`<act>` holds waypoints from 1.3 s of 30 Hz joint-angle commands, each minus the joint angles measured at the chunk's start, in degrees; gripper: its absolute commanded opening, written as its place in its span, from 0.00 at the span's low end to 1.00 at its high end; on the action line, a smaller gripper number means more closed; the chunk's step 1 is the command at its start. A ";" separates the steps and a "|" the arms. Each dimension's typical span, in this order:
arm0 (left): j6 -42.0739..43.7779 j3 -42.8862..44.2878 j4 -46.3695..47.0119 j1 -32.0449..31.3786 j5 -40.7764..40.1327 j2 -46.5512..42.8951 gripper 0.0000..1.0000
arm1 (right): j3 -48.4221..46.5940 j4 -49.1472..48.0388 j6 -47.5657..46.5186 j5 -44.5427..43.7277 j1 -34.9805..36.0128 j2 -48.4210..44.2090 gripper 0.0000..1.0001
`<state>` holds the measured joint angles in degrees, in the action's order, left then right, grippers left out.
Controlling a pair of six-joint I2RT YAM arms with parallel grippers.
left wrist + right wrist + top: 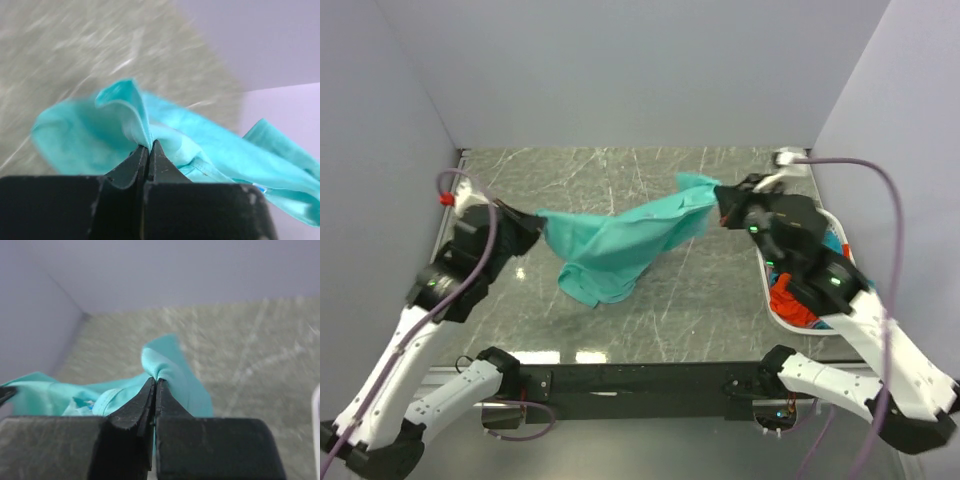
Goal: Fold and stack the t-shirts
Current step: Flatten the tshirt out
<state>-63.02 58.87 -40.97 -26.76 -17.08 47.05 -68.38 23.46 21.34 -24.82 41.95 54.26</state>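
Note:
A teal-green t-shirt (620, 240) hangs stretched between both grippers above the marble table, its middle sagging down toward the surface. My left gripper (535, 228) is shut on its left edge; the pinched cloth (125, 115) shows in the left wrist view above the closed gripper (148, 146). My right gripper (720, 208) is shut on its right end; the cloth (167, 365) bunches at the closed gripper (155, 382). An orange-red shirt (790, 300) and a blue-teal one (833, 245) lie in the basket. The pale pink shirt is not in view.
The white lattice laundry basket (767, 290) stands at the right table edge under my right arm. Grey walls close in the table on the left, back and right. A black rail (640, 378) runs along the near edge.

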 commanded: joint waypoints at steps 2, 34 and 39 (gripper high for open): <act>9.04 12.30 6.60 -0.04 -0.85 -3.01 0.00 | -8.95 0.61 -1.92 7.23 -0.12 -6.43 0.00; 22.07 59.93 15.66 21.14 14.34 39.60 0.01 | -60.00 -1.68 -10.80 24.55 -17.43 33.87 0.00; 22.94 62.09 13.02 22.55 13.13 38.40 0.01 | -60.59 0.53 -10.18 27.71 -17.70 33.64 0.00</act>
<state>-42.33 119.04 -28.05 -4.84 -5.96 91.02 -128.25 25.43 11.88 -0.12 24.73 92.36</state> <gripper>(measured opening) 0.025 0.011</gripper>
